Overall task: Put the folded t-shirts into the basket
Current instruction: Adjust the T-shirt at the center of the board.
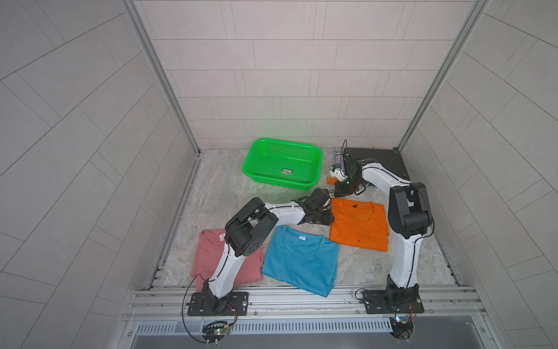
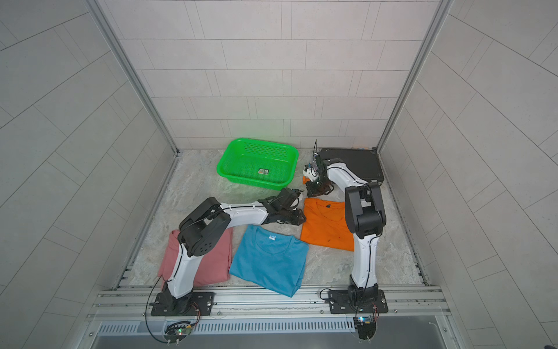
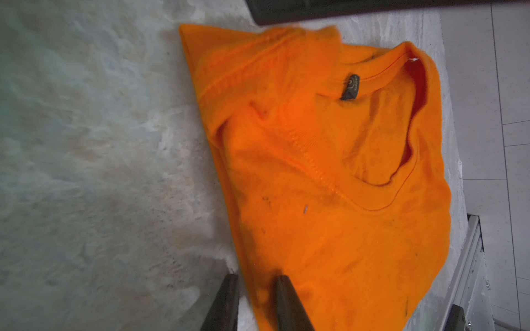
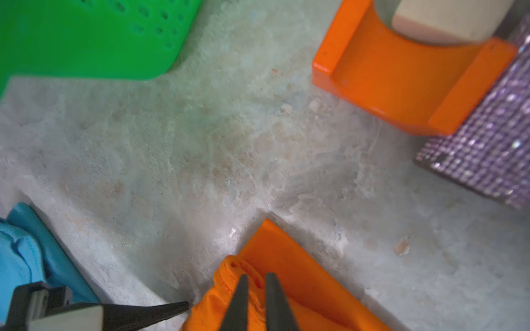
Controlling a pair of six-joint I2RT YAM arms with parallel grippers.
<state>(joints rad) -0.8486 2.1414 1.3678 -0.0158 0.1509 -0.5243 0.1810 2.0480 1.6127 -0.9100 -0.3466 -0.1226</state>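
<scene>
Orange t-shirt (image 4: 286, 258) corner pinched in right gripper (image 4: 256, 276): only the wrist view shows.

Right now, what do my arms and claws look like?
Both the left arm and right arm have white shells, bulky black joint housings and a thin black cable along each link. The left claw and right claw have slim, dark, tapered fingers.

Plastic basket (image 1: 271, 179) — cloth orange t-shirt (image 1: 359, 229)
</scene>
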